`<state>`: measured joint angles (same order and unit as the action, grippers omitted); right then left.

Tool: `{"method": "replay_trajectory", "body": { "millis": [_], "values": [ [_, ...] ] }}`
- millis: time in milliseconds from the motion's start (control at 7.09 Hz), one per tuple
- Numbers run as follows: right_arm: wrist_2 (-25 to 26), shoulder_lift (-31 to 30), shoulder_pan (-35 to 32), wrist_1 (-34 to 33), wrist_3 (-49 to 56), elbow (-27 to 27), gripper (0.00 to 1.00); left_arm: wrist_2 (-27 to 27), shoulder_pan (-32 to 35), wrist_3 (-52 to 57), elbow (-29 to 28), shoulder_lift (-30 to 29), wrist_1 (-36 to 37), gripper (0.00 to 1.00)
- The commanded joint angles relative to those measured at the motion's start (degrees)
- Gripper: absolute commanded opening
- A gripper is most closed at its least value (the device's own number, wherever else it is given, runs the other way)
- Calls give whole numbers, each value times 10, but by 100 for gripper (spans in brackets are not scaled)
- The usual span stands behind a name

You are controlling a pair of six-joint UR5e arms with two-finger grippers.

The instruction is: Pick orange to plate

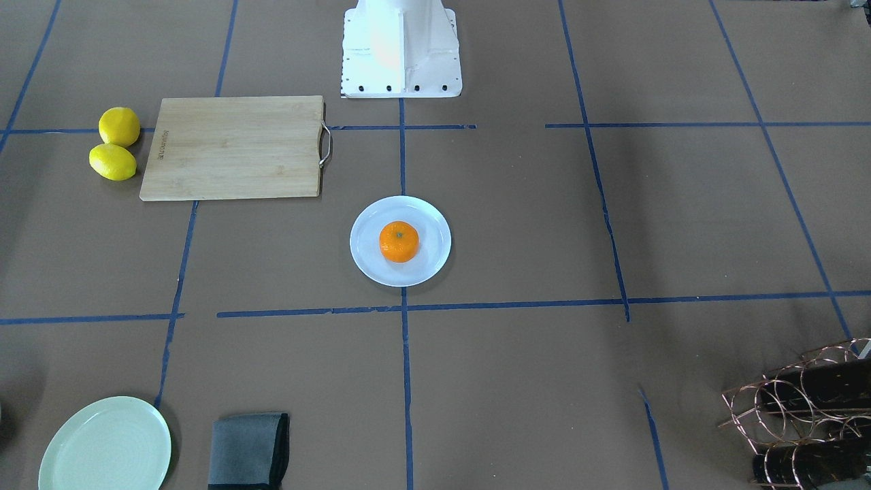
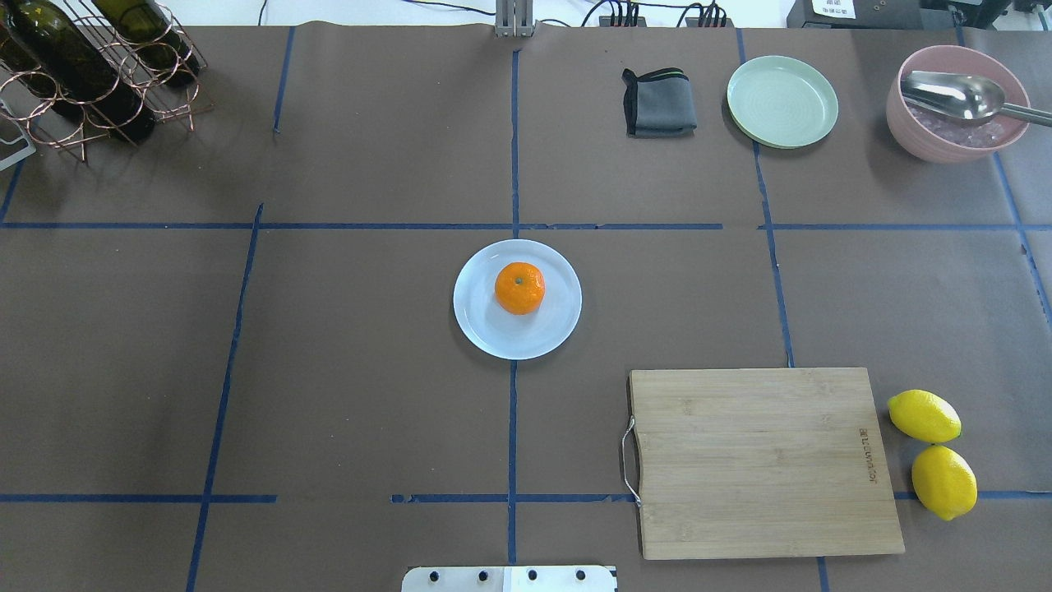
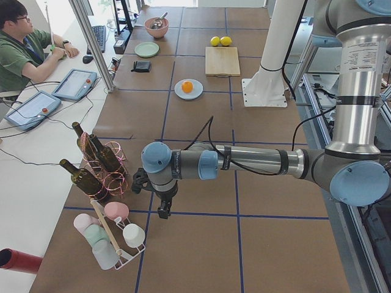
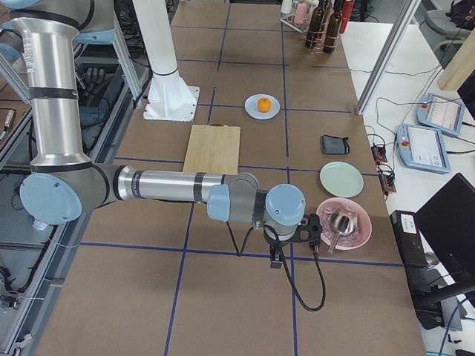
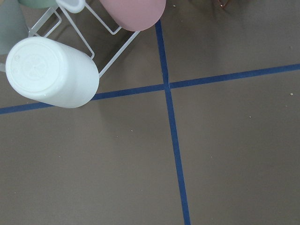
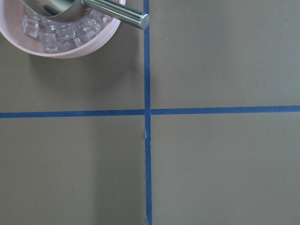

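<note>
The orange (image 2: 519, 288) rests on the plate (image 2: 493, 333), a little toward twelve o'clock of its centre in the overhead view. The left gripper (image 3: 162, 211) and right gripper (image 4: 275, 261) hang well apart from it. Both are spread open.

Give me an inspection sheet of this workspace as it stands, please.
Surface: brown table, blue tape grid.
Job's things: orange rests on plate.
Clutter: cutting board, two lemons, green plate, grey cloth, pink bowl holding scoop, bottle rack, cup rack.
Grippers: left gripper by cup rack, right gripper by pink bowl; both open.
Cables: black cable at each wrist.
Surroundings: seated operator, tablets.
</note>
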<state>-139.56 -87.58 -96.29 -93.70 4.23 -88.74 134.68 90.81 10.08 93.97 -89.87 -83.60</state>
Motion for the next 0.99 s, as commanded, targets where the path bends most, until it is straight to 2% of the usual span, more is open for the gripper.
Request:
{"method": "replay_trajectory", "body": {
  "millis": [0,141,847],
  "values": [
    [3,-1,0,1,0,1,100,7,22,1,16,0,58,100],
    [4,-1,0,1,-2,2,100,34,23,-17,11,0,61,100],
    [5,-2,0,3,-2,3,100,36,23,-32,11,0,52,100]
  ]
}}
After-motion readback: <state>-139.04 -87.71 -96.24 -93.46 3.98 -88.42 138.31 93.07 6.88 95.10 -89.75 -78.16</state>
